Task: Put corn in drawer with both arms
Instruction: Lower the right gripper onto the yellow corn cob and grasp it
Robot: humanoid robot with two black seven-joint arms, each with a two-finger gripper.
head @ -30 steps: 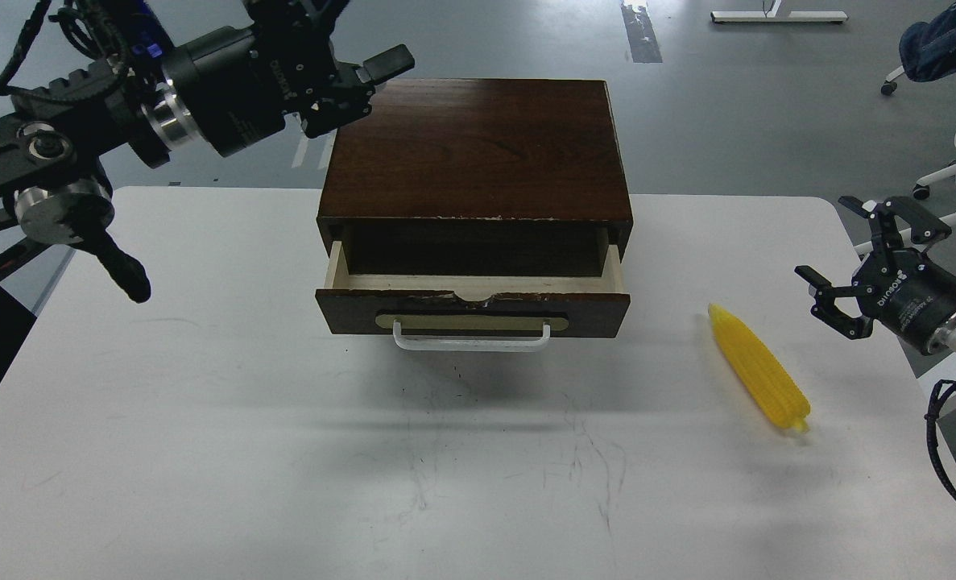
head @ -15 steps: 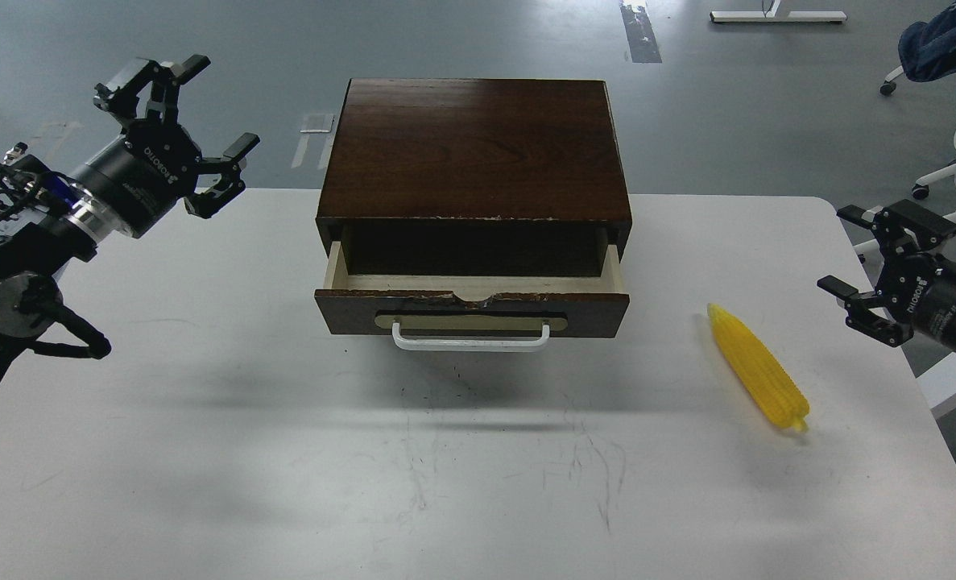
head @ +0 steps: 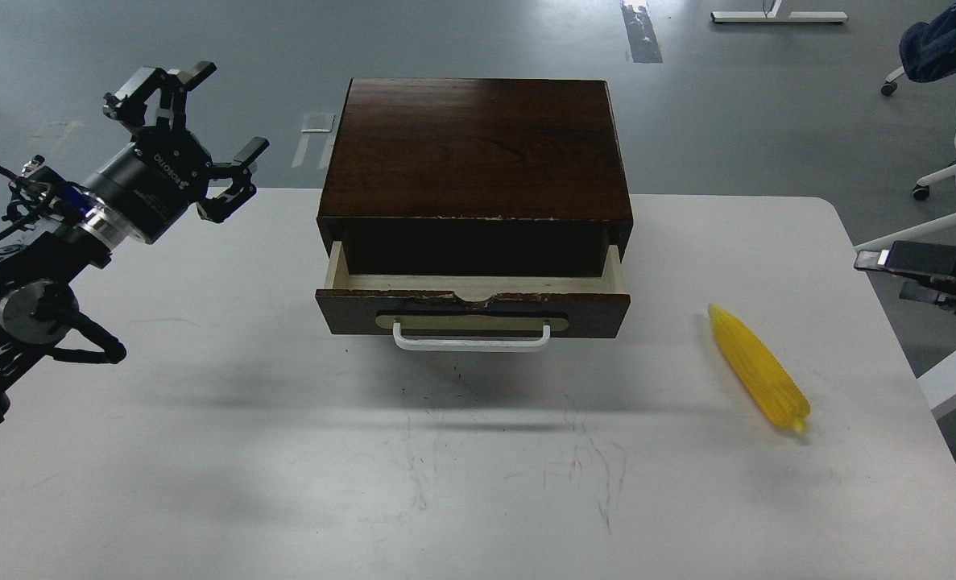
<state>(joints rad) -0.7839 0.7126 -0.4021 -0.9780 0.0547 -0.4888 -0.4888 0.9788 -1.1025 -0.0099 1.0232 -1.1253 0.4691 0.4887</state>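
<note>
Right hand (head: 912,266) farther back; drawer (head: 473,304) ajar; corn (head: 758,367) outside.

Bare table (head: 461,483) surrounds the corn (head: 758,368); drawer (head: 473,304) gap narrow.

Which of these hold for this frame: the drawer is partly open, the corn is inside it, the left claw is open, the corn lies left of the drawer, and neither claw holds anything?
1. The drawer is partly pulled out. True.
2. The corn is in the drawer. False: it lies on the table.
3. The left claw is open. True.
4. The corn lies left of the drawer. False: it lies to the right of it.
5. Neither claw holds anything. True for the left claw; the right claw is cut off by the view's edge, but nothing shows in it.
</note>
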